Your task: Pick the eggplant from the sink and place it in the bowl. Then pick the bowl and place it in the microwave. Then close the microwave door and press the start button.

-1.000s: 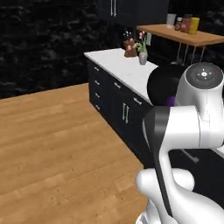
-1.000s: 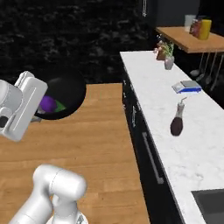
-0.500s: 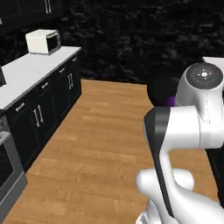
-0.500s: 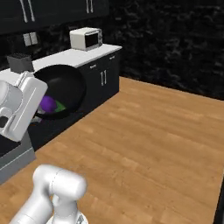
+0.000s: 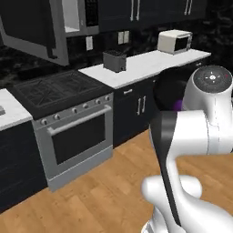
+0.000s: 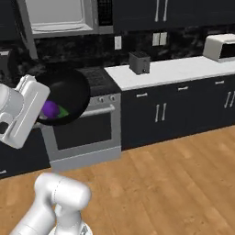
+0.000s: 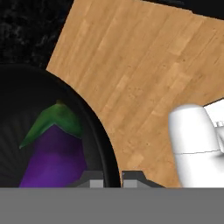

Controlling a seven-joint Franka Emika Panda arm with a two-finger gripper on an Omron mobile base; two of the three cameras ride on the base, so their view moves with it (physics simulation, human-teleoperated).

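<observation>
My gripper [image 7: 113, 177] is shut on the rim of the black bowl [image 7: 103, 144], one finger inside and one outside. The purple eggplant [image 7: 54, 153] with its green cap lies inside the bowl. In the right base view the bowl [image 6: 71, 92] hangs tilted in the air in front of the stove, with the eggplant [image 6: 49, 109] in it. The arm covers most of the bowl [image 5: 166, 86] in the left base view. The microwave [image 6: 55, 16] sits high above the stove, and its pale cavity shows. The microwave door [image 5: 32, 27] stands swung open. The sink is out of view.
A dark stove with an oven [image 5: 68, 123] stands below the microwave. On the white counter [image 6: 174, 69] to its right are a dark toaster [image 6: 139, 62] and a small white countertop oven [image 6: 220, 46]. Wood floor [image 6: 160, 183] lies between me and the cabinets.
The whole picture has swung round as the base turned. The stove, the counter and the open microwave have come into view. The bowl with the eggplant stays in my gripper.
</observation>
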